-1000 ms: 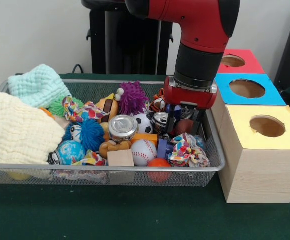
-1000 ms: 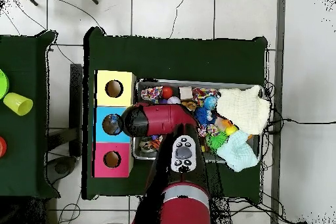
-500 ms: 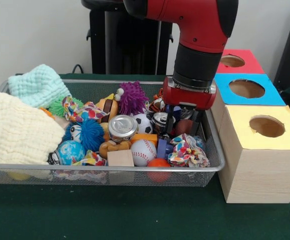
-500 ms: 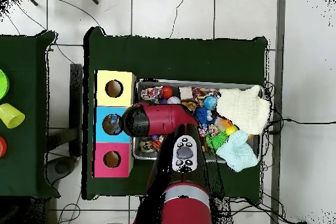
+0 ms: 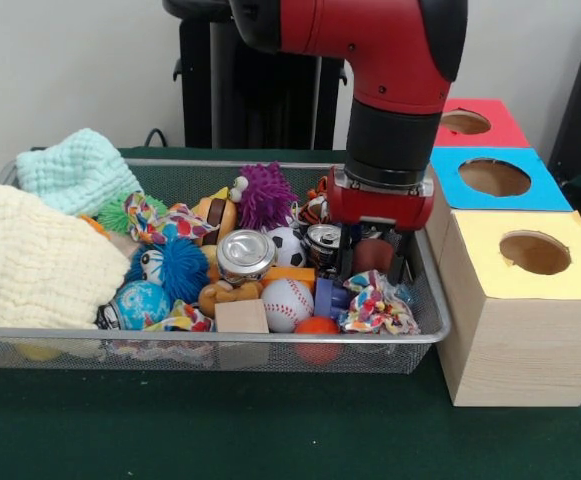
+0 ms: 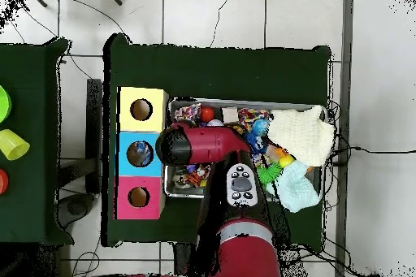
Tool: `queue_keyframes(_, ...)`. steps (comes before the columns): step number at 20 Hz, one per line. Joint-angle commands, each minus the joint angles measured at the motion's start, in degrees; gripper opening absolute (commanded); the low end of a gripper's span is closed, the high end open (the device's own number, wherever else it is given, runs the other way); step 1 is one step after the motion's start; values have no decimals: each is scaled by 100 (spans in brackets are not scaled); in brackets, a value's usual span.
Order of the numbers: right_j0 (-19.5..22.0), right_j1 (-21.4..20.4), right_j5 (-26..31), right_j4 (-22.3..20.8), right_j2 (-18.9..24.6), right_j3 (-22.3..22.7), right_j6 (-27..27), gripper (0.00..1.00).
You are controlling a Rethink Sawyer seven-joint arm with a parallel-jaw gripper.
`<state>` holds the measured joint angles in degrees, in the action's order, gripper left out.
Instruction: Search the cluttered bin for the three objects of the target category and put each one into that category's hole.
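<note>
My gripper point(image 5: 374, 262) hangs low in the right end of the wire bin point(image 5: 270, 338), open, with one finger on each side of a brown-red ball point(image 5: 374, 254). A small silver can point(image 5: 322, 238) lies just left of it and a bigger silver can point(image 5: 245, 252) further left. A baseball point(image 5: 287, 301), a soccer ball point(image 5: 288, 244) and an orange ball point(image 5: 318, 327) lie nearby. In the overhead view the arm point(image 6: 203, 145) hides the gripper and what is under it.
Three boxes with round holes stand right of the bin: yellow point(image 5: 535, 252), blue point(image 5: 494, 177), red point(image 5: 467, 122). Cream cloth point(image 5: 30, 260) and mint cloth point(image 5: 75, 170) fill the bin's left end. Fuzzy balls, a wooden block point(image 5: 241, 316) and patterned cloth scraps point(image 5: 375, 305) crowd the middle.
The gripper has come down lower over the brown-red ball. The arm's upper part has swung in the overhead view. The patterned cloth scrap by the gripper has shifted.
</note>
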<state>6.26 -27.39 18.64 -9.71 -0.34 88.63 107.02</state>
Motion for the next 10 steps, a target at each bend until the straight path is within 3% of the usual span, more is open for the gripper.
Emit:
queue_keyframes(1, 419, 402, -355, -4, 983, 531, 364, 100)
queue_keyframes(10, 515, 347, -323, -25, 1142, 585, 408, 100)
